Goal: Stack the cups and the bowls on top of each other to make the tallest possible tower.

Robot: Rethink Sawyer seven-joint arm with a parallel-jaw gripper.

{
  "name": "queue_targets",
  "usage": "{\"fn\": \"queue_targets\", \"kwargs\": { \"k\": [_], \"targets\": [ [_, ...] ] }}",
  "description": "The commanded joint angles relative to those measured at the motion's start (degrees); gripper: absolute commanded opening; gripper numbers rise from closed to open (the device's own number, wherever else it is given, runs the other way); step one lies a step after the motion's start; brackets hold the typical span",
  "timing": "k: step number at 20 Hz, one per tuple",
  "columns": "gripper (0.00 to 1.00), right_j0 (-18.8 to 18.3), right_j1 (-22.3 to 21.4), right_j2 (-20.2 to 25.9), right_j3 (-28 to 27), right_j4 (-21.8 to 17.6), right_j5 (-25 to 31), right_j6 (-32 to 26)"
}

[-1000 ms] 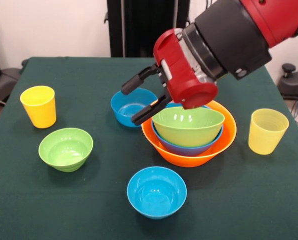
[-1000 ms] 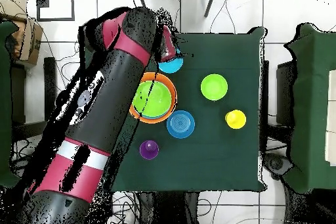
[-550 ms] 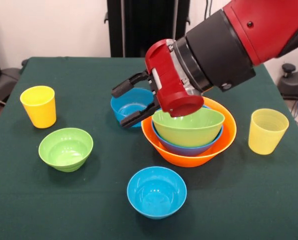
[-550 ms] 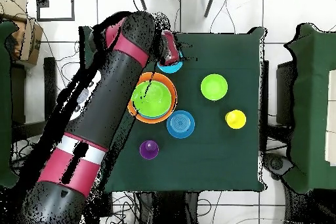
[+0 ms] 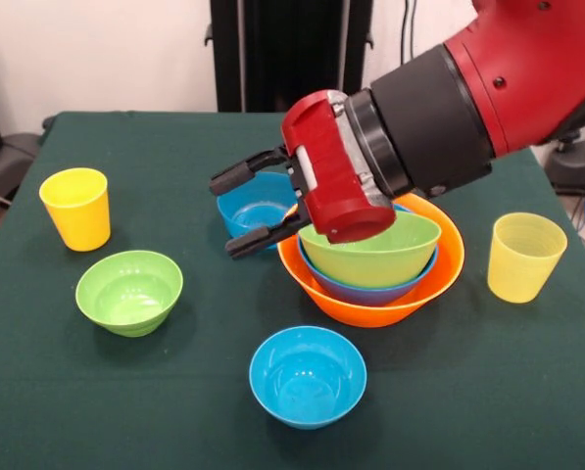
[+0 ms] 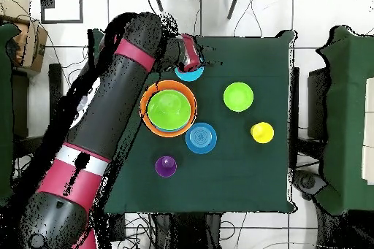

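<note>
The tower is a big orange bowl (image 5: 439, 279) with a blue bowl (image 5: 365, 291) and a green bowl (image 5: 380, 257) nested inside it; from overhead the green bowl (image 6: 169, 109) fills the orange rim (image 6: 149, 119). My gripper (image 5: 239, 211) is open and tilted sideways, with its fingers spread high above the table, beside the near small blue bowl (image 5: 253, 211). It holds nothing. Loose pieces are a small green bowl (image 5: 129, 291), a second small blue bowl (image 5: 308, 376), a yellow cup (image 5: 75, 208), a pale yellow cup (image 5: 524, 257) and a purple cup (image 6: 166, 166).
The green cloth-covered table (image 5: 488, 411) carries everything. My thick red and black arm (image 5: 468, 108) reaches around the tower to its near side. In the overhead view the arm hides the pale yellow cup. Dark chairs stand around the table.
My gripper has swung left and slightly down in the front view, staying high up beside the near small blue bowl. It stayed open. No bowl or cup moved.
</note>
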Motion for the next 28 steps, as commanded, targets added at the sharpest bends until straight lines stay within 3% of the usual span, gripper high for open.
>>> {"fn": "queue_targets", "kwargs": {
  "k": [1, 15, 28],
  "targets": [
    [1.0, -0.5, 4.4, -2.7, -7.9, 0.5, 6.9, 11.4],
    [1.0, -1.7, 10.0, -10.9, -12.8, 2.9, 11.0, 15.8],
    [1.0, 0.8, 14.3, -12.9, -8.2, 1.7, 4.8, 24.9]
  ]
}}
